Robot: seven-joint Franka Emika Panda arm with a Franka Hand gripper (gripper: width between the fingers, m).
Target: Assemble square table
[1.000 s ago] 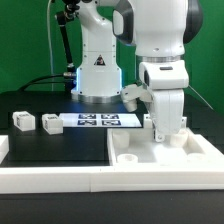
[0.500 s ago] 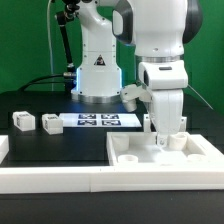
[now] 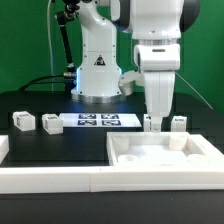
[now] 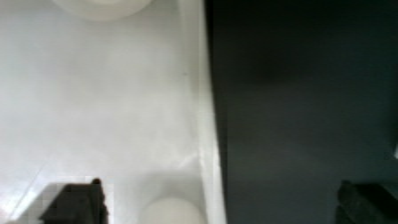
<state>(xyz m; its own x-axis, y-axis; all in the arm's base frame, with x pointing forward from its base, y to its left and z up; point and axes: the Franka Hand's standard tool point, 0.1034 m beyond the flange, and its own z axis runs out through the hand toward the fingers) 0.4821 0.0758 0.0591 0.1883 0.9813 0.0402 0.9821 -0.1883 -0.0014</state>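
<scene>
1. White square table slab (image 4: pixel 98 110) fills about half the frame. Dark worktop (image 4: pixel 302 100) fills the rest.
2. Two round raised posts on the slab, both cut off by the frame.
3. End effector (image 4: pixel 217 203) fingers (image 4: pixel 75 200) spread wide, straddling the slab's straight edge.

The black worktop (image 3: pixel 60 150) carries a large white square plastic slab (image 3: pixel 165 152). The slab's edge runs right below the pincer (image 4: pixel 217 203), with bare black surface beside it. Towards the exterior view's left of the pincer lies the thin flat white marker board (image 3: pixel 97 120). Farther that way are a small white tagged leg block (image 3: pixel 50 123) and a second leg block (image 3: pixel 22 121), set apart. Two more small white pieces (image 3: pixel 178 122) stand close by the pincer (what they rest on is unclear). A long low white barrier rail (image 3: pixel 50 180) lies on the camera side.
</scene>
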